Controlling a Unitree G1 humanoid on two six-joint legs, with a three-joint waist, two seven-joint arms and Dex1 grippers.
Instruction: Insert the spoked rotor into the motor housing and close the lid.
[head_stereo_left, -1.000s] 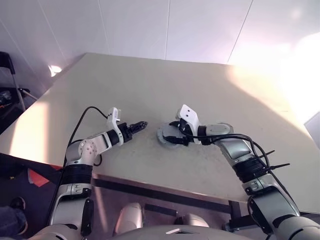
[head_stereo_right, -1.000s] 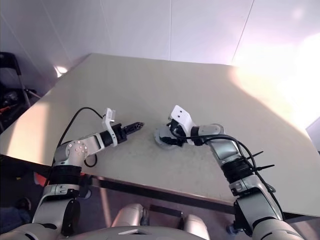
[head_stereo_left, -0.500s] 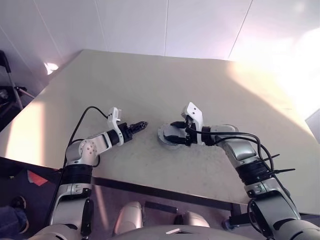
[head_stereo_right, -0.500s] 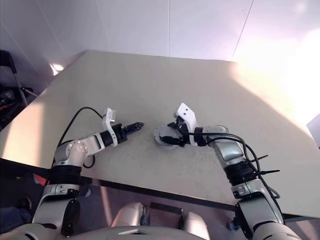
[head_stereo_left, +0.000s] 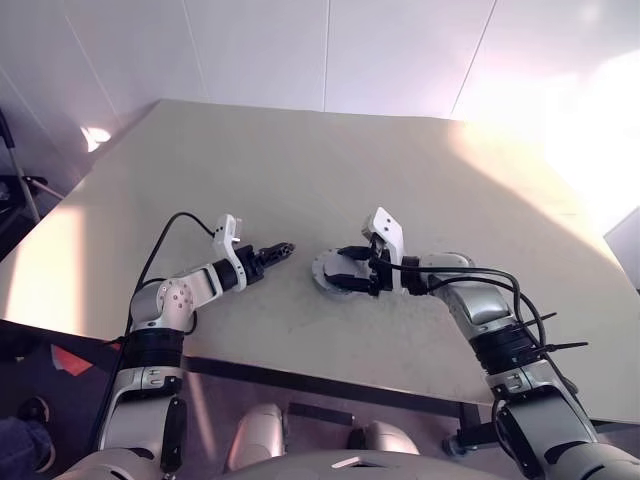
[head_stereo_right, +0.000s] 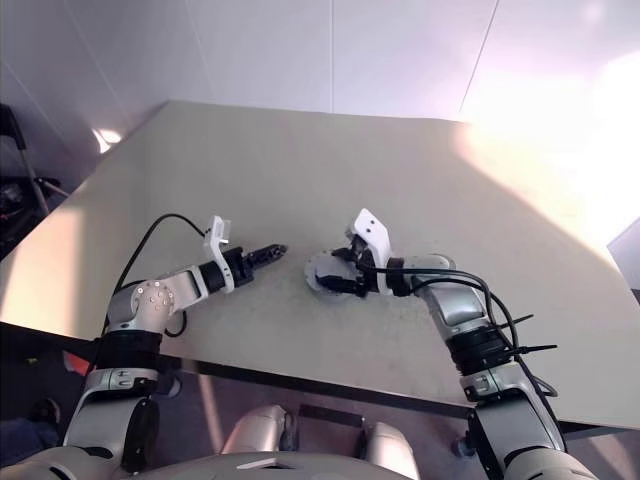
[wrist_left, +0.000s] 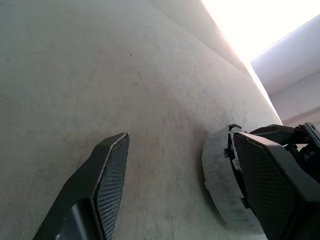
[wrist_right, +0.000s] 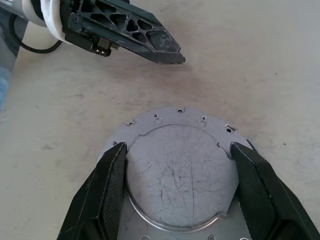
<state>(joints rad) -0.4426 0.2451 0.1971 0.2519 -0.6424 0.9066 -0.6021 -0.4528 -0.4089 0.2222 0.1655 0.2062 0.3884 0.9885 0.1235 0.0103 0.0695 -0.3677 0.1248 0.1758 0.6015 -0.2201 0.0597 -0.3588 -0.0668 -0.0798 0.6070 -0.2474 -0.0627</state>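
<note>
Right end effector (wrist_right: 176, 192) has tipped up slightly; we're seeing it spread, straddling the lid (wrist_right: 180, 172) mid-frame. Left end effector (wrist_left: 187, 180) also spread, hovering over bench (head_stereo_left: 300, 170).

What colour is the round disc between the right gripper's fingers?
Light grey, scratched, the lid; clearest in the right wrist view.
</note>
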